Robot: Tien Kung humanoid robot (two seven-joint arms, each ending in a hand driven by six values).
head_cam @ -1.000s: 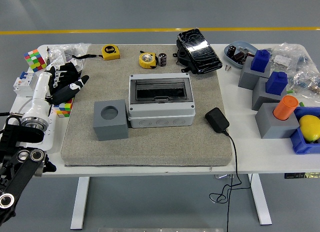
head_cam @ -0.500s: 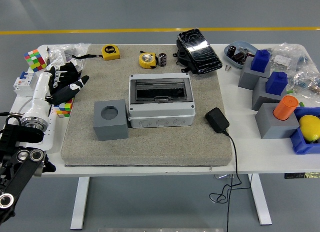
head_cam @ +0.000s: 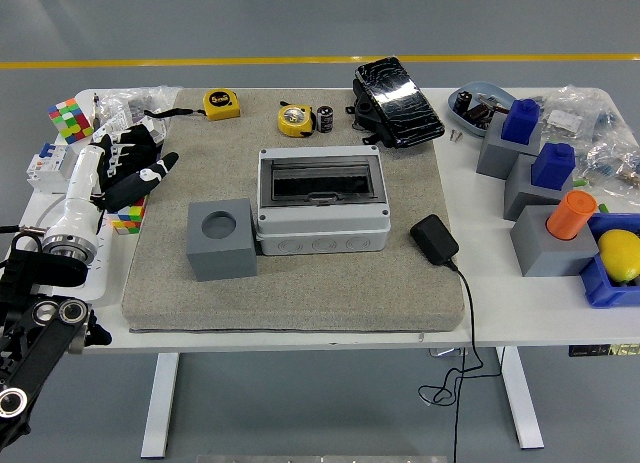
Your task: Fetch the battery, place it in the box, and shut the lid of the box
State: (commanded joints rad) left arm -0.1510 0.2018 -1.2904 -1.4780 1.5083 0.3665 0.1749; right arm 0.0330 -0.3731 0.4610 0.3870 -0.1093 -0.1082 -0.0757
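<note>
A small black cylindrical battery (head_cam: 325, 119) stands on the grey mat (head_cam: 290, 283) at the back, beside a yellow tape measure (head_cam: 294, 120). The grey box (head_cam: 321, 201) sits mid-mat with its dark transparent lid (head_cam: 320, 179) down over the top. My left hand (head_cam: 135, 163) hovers at the mat's left edge, far from the battery and box, its fingers relaxed and holding nothing. The right arm is out of view.
A grey cube with a round hole (head_cam: 220, 239) touches the box's left side. A black adapter (head_cam: 434, 239) with a cable lies to its right. A black pedal (head_cam: 397, 101), a second tape measure (head_cam: 222, 104), colour cubes (head_cam: 69, 119) and grey-blue blocks (head_cam: 520, 138) surround the mat.
</note>
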